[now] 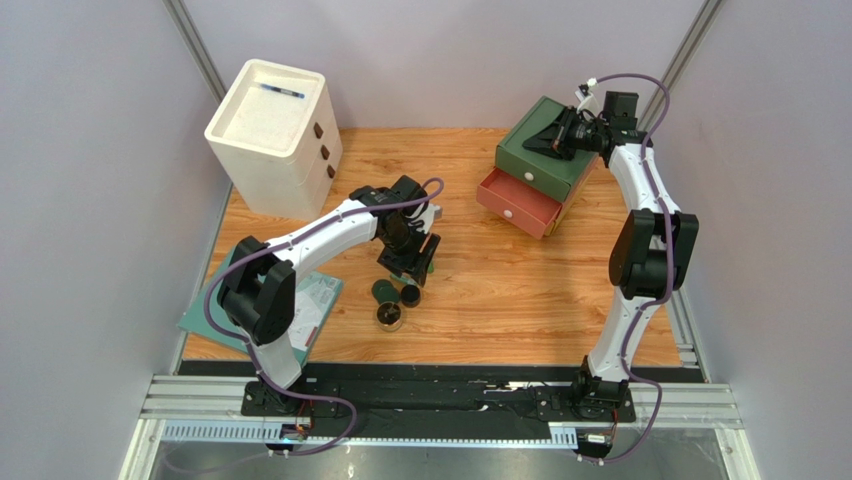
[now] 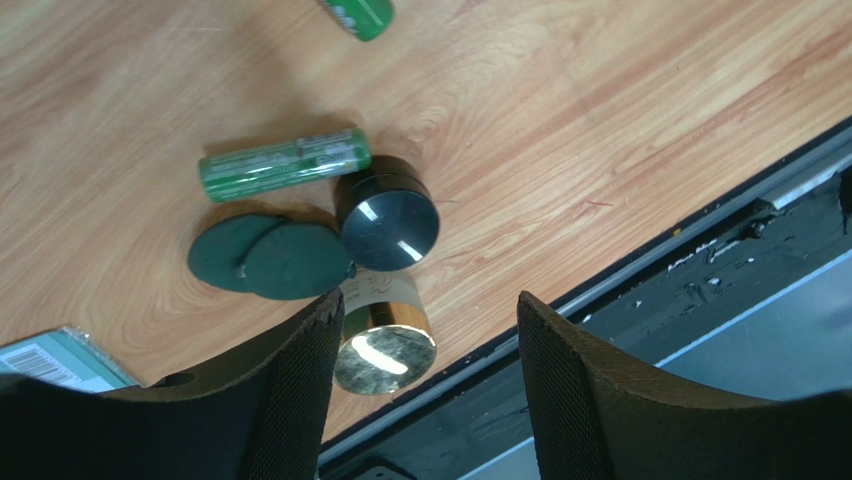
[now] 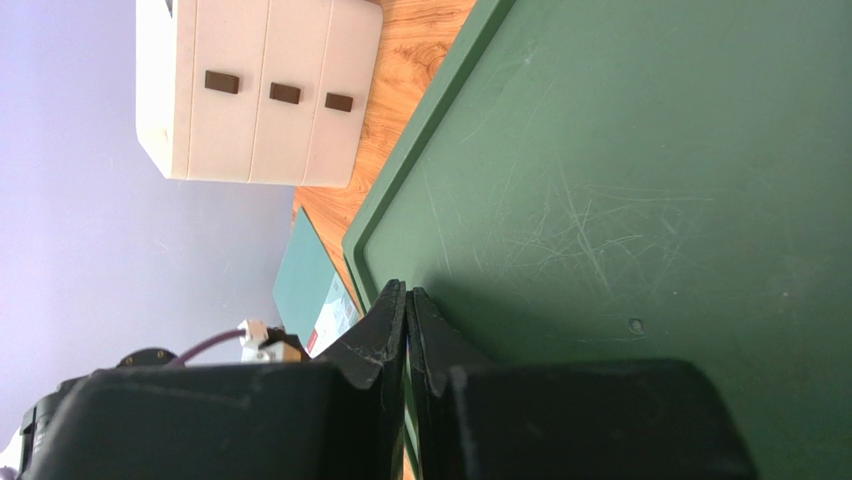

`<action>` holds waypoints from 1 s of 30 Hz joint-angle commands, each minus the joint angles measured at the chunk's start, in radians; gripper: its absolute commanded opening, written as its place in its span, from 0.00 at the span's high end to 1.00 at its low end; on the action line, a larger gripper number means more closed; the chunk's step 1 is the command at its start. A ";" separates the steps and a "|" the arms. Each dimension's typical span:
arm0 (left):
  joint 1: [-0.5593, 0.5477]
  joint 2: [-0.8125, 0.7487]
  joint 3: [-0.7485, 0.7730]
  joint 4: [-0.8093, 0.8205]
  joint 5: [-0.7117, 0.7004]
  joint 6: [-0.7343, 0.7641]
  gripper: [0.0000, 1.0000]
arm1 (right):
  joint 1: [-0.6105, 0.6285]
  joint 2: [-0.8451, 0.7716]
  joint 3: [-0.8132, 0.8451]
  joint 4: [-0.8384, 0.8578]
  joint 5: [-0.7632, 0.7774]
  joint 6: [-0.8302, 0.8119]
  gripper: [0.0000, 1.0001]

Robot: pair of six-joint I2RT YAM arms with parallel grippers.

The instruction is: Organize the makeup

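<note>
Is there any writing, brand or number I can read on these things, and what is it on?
Nothing reads clearly.
On the green tube by the black jar: white print, too blurred.
On the second green tube, at the top edge: white marks, cut off.
On the teal packet: a barcode label, digits too small.

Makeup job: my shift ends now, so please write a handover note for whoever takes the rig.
Left gripper: jaws open, empty, above the gold-rimmed jar.
Right gripper: jaws shut, empty, at the top of the green drawer box.
Green tube, black jar and two dark green jars lie loose on the table beside it.
Done: pink drawer open.
To do: stow all makeup.
</note>
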 commanded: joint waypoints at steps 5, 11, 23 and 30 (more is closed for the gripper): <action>-0.088 0.083 0.029 -0.027 -0.033 0.083 0.30 | 0.009 0.160 -0.125 -0.202 0.205 -0.102 0.92; -0.091 0.126 0.033 -0.015 -0.099 0.076 0.30 | 0.009 0.153 -0.126 -0.201 0.201 -0.102 0.92; -0.091 0.068 0.056 -0.013 -0.171 0.090 0.30 | 0.009 0.162 -0.122 -0.195 0.196 -0.096 0.92; -0.091 0.158 0.052 0.013 -0.130 0.092 0.29 | 0.009 0.166 -0.116 -0.195 0.193 -0.093 0.92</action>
